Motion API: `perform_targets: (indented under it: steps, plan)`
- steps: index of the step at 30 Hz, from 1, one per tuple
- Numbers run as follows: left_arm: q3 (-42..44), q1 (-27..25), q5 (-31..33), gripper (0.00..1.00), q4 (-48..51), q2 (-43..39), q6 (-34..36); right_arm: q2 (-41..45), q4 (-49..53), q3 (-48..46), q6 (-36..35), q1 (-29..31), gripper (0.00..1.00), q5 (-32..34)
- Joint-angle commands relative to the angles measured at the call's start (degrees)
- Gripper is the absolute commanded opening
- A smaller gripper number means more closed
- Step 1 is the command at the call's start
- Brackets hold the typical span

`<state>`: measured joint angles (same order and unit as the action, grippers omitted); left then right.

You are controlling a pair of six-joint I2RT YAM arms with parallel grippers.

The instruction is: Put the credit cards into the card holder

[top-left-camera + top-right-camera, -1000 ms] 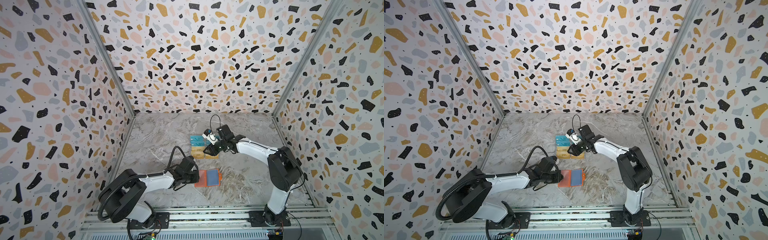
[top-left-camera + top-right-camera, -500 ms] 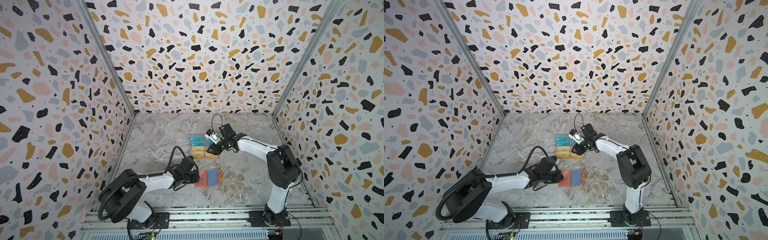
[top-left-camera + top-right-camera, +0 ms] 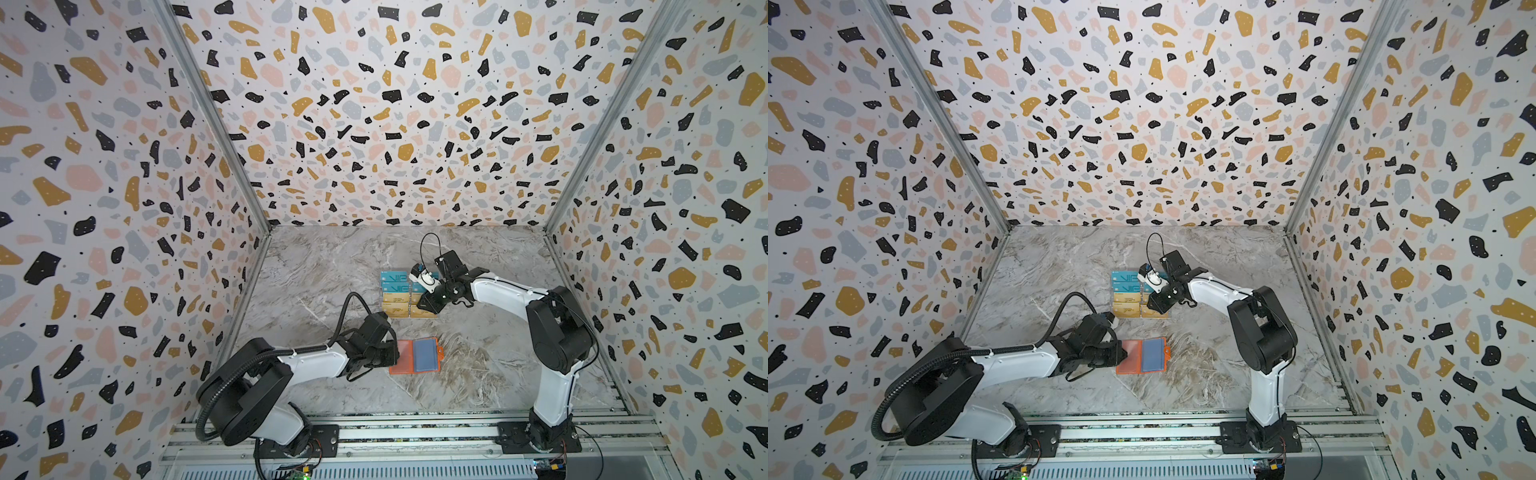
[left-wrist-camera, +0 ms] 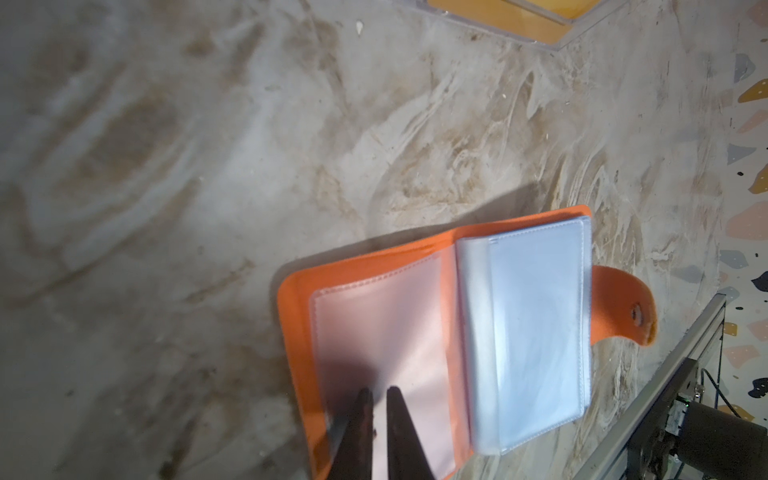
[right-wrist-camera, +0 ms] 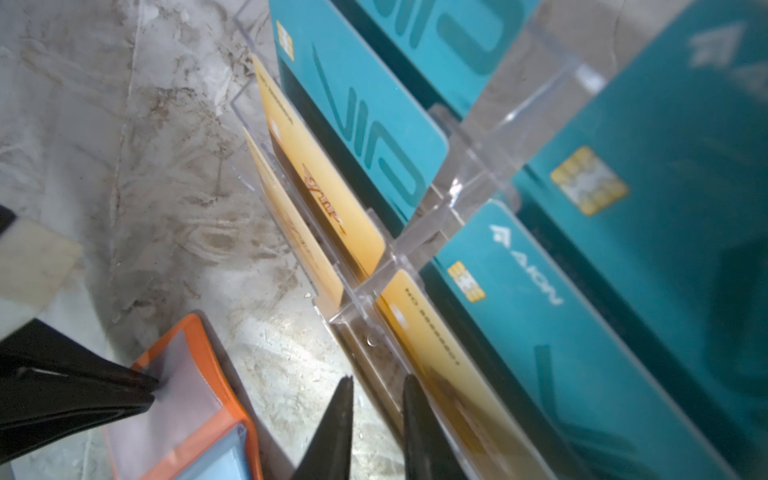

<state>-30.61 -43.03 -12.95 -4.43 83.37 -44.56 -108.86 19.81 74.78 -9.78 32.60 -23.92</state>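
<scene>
Marbled tabletop (image 3: 332, 266) is occupied by the open card holder (image 3: 415, 356), whose sleeves (image 4: 536, 316) seem empty through glare. Its left leaf is pressed by the nearly closed left gripper (image 4: 377, 392). Credit cards (image 5: 365, 108) are lodged in the acrylic stand (image 5: 490, 166), none yet drawn by the narrowly parted right gripper (image 5: 378, 386).

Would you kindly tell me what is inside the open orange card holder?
The card holder holds clear sleeves: the one under the left gripper looks empty; the bluish stack beside it may hide cards, I cannot tell.
</scene>
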Motion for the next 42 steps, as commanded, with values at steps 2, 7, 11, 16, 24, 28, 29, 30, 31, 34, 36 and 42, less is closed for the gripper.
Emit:
perform_targets:
  steps: [2,7,11,16,24,28,29,30,31,34,36,42]
  plan:
    - [1.1,0.0,0.2,0.12,1.3,0.5,0.6,0.2,3.4,1.9,-1.7,0.9,0.24,0.6]
    - [1.2,0.0,0.2,0.13,1.3,0.5,0.7,0.0,4.4,2.2,-2.3,1.4,0.27,3.3]
    - [1.2,0.0,0.1,0.14,0.9,0.7,0.7,0.5,4.4,2.1,-2.5,1.4,0.31,4.3]
    - [1.0,0.0,0.0,0.14,1.1,1.2,1.0,0.6,4.5,2.0,-3.0,1.6,0.3,5.7]
    - [0.8,0.1,0.1,0.14,1.4,0.9,1.0,0.7,3.9,2.2,-3.8,2.0,0.27,6.6]
    - [0.4,0.1,0.2,0.14,2.3,0.7,1.2,0.6,3.5,2.2,-4.3,2.2,0.26,6.9]
    - [0.3,0.1,0.1,0.14,2.4,0.8,1.3,0.6,3.4,2.2,-4.4,2.2,0.26,6.9]
    - [0.2,0.1,0.1,0.14,2.5,0.7,1.4,0.6,3.2,2.3,-4.4,2.2,0.25,6.8]
    - [0.2,0.1,0.2,0.14,2.6,0.6,1.4,0.6,3.1,2.3,-4.6,2.2,0.25,6.5]
    - [-0.3,0.1,0.4,0.15,3.4,0.4,1.7,0.1,3.0,2.5,-5.0,2.1,0.25,6.0]
    - [-0.5,0.1,0.4,0.15,4.0,0.3,2.0,-0.4,3.3,2.8,-5.1,2.1,0.25,5.8]
    - [-1.3,0.1,0.5,0.15,5.1,0.1,2.3,-0.7,3.4,2.9,-5.4,2.5,0.27,4.8]
